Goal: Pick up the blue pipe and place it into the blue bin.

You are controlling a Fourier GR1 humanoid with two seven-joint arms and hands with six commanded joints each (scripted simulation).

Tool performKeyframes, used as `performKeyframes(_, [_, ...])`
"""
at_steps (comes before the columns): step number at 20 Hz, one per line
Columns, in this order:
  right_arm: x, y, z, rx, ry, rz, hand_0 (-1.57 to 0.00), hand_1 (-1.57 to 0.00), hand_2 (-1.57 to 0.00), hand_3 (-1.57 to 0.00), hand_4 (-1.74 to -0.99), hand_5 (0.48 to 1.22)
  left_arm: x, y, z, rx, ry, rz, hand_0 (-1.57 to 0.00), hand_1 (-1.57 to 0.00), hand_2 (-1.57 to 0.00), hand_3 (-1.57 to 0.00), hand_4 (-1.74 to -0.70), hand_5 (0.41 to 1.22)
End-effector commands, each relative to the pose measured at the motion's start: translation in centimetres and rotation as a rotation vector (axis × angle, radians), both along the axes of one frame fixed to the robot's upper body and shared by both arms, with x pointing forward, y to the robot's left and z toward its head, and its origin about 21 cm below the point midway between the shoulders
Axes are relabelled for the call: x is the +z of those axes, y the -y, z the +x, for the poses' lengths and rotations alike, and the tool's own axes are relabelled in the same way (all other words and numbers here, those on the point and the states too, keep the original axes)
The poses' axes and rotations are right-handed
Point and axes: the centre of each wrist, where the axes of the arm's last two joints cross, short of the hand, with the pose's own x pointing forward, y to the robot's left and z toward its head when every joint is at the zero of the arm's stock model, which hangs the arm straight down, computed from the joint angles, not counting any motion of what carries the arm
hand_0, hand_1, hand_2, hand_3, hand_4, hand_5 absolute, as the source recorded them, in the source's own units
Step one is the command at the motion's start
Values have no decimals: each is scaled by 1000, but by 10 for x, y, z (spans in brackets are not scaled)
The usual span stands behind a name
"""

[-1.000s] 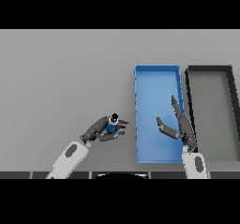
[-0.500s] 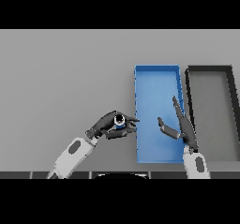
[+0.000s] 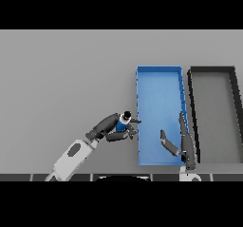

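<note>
The blue pipe (image 3: 123, 123) is a short blue tube with a dark end, held upright in my left hand (image 3: 110, 128), whose fingers and thumb curl round it. Hand and pipe hover just left of the blue bin (image 3: 158, 79), close to its left wall near the front. My right hand (image 3: 182, 144) hangs open over the bin's front right part, fingers straight and pointing away from me, thumb spread to the left. The bin's floor looks bare.
A dark grey bin (image 3: 212, 71) stands directly right of the blue one, their long walls side by side. The grey table (image 3: 61, 79) stretches to the left and back.
My left hand has carried the blue pipe slightly to the right, from a little left of the blue bin to closer beside its left wall. The right hand has moved back toward me.
</note>
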Motion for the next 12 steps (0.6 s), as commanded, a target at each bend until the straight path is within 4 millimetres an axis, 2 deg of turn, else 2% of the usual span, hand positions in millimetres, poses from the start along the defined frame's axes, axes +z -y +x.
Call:
performKeyframes(1, [1,0,-4,-22,-24,-3,1,1,1,1,-1243,687,1,0,0,4,3,6,-1570,-1570,-1570,-1442,-1730,1220])
performKeyframes(4, [5,-6,-7,2,23,55,1,1,1,1,-1215,669,1,1,3,4,-4,8,-1570,-1570,-1571,-1440,-1730,1220])
performKeyframes(8, [49,6,-1,186,122,209,1,1,1,1,-1254,554,1,5,2,-6,1,9,-1571,-1571,-1571,-1442,-1731,1221])
performKeyframes(10, [69,9,1,297,97,241,1,1,1,1,-1292,525,2,2,2,-9,10,7,-1571,-1571,-1571,-1443,-1731,1221])
performKeyframes(12, [83,6,13,403,22,239,1,1,1,1,-1326,507,5,6,0,-17,20,5,-1571,-1571,-1571,-1444,-1731,1221])
